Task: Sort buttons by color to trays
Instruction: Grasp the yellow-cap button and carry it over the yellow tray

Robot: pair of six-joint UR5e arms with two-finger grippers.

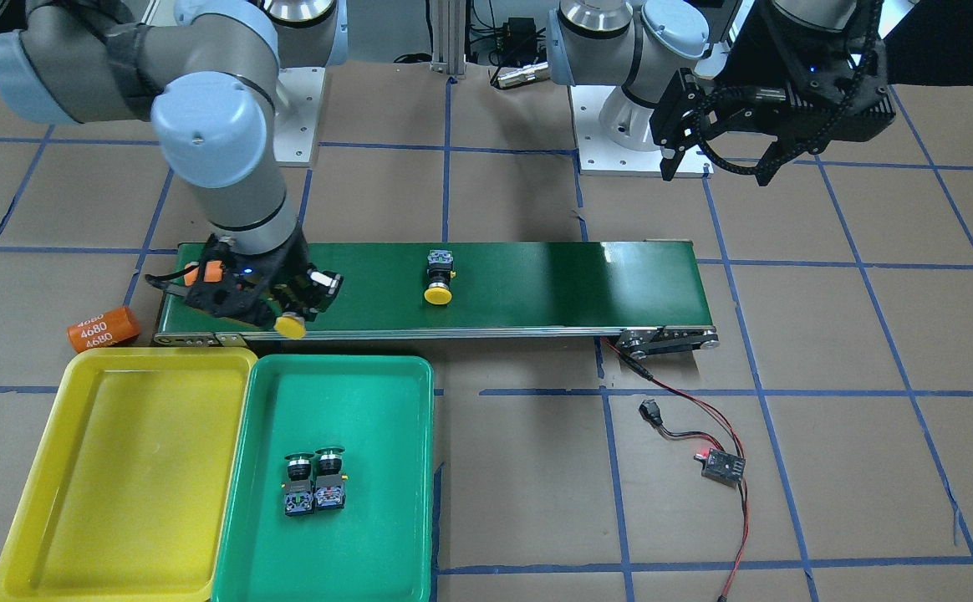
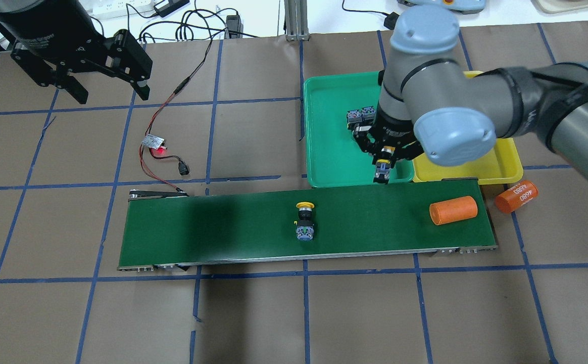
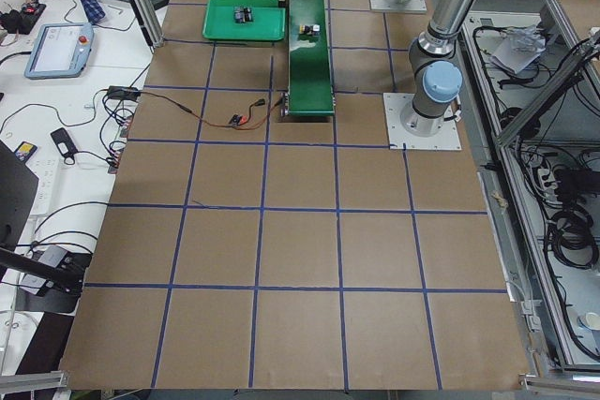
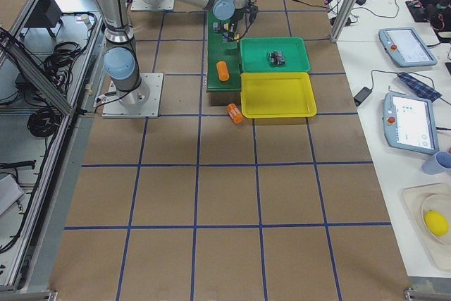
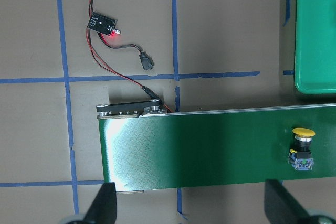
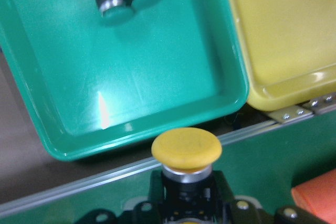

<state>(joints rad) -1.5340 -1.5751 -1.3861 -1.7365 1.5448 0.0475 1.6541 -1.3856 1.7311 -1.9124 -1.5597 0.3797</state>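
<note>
Overhead exterior: blue-gridded brown table (image 2: 253, 313) bears green tray (image 2: 329, 146).

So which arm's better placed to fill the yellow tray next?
Right. The right gripper is shut on a yellow button at the edge of the belt, near the yellow tray; the left gripper hangs open and empty past the belt's other end.

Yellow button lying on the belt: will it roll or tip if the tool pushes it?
The yellow button lies on its side; its blocky body probably stops rolling, though the round cap may let it pivot. The belt looks glossy, so it would likely slide. It looks rigid, not floppy.
</note>
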